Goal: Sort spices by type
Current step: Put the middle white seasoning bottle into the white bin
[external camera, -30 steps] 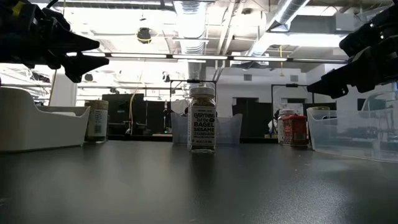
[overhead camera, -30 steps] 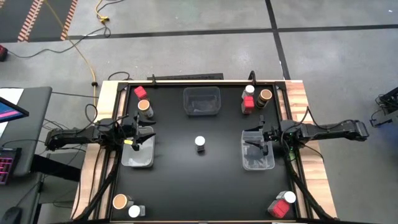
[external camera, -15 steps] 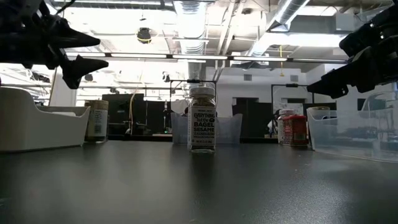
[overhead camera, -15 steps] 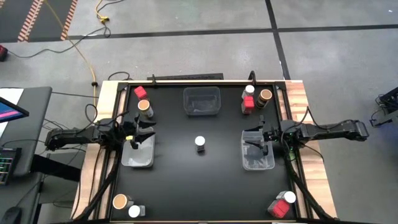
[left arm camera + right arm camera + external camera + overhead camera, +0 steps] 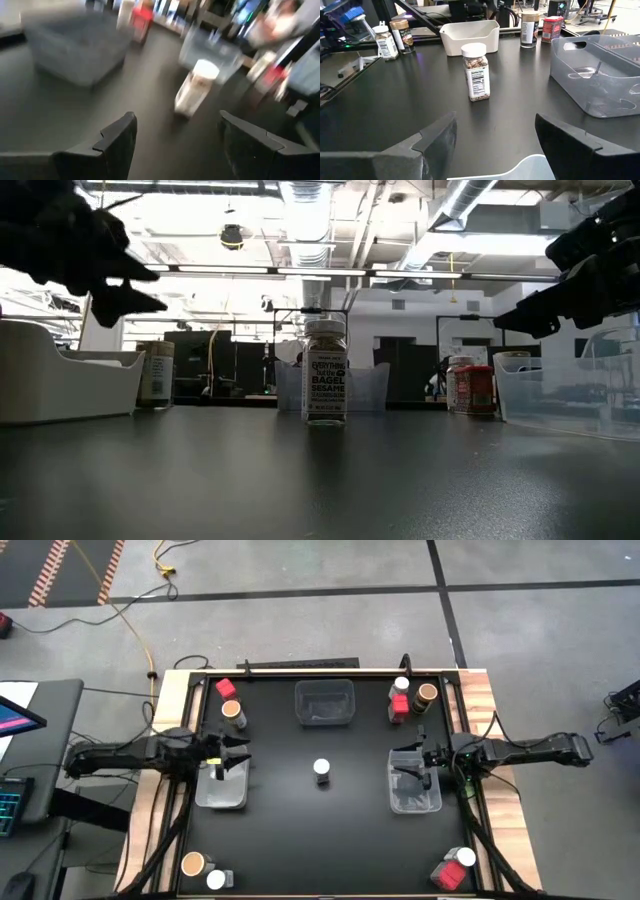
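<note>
Sitting dead center on the black table (image 5: 300, 830) is a white-capped jar (image 5: 321, 769), upright, nothing touching it. The left gripper (image 5: 236, 751) hangs over the far end of the left white bin (image 5: 221, 790), jaws parted and empty. The right gripper (image 5: 409, 766) hovers over the right clear bin (image 5: 413, 792), fingers spread too, holding nothing.

A third bin (image 5: 324, 702) sits at the far middle edge. Far-left there's a red square-topped container (image 5: 225, 688) near a tan-lidded jar (image 5: 232, 711). Far-right has a white-capped jar, red one and brown-lidded jar clustered (image 5: 410, 698). Near-left corner: a tan lid (image 5: 193, 864) just beside a white cap (image 5: 216, 879). Near-right corner: red container (image 5: 447, 875) touching a white-capped one (image 5: 465, 858).
</note>
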Robot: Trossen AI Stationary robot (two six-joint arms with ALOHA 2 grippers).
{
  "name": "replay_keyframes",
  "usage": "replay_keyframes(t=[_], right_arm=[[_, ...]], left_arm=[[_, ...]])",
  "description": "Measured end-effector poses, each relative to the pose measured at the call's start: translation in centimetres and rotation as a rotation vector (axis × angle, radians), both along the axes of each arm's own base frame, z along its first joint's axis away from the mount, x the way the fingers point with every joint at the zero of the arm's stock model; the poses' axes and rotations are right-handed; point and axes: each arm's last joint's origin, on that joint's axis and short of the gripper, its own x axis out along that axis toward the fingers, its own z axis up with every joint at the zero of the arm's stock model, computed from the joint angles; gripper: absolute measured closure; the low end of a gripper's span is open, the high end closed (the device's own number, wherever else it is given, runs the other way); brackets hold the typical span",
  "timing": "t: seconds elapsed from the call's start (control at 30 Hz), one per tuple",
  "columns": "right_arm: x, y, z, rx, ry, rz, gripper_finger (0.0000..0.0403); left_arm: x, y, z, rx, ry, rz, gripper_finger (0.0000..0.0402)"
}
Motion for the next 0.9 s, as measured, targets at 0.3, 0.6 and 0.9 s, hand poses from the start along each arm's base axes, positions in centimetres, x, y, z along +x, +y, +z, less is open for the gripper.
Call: replay_keyframes(t=[0.3, 0.6, 0.9], right_arm=[[0.0, 0.0, 0.0, 0.000, 0.000, 0.000, 0.0108], [0.0, 0.0, 0.0, 0.000, 0.000, 0.000, 0.0108], [0.0, 0.0, 0.0, 0.000, 0.000, 0.000, 0.0108]], left_arm=[[3.6, -0.3, 2.1, 0.065, 0.229, -0.078, 0.0139], [8.2, -2.6, 4.1, 0.246, 0.303, -0.217, 0.0145], [11.5, -3.5, 3.5, 0.172, 0.269, -0.189, 0.0146]])
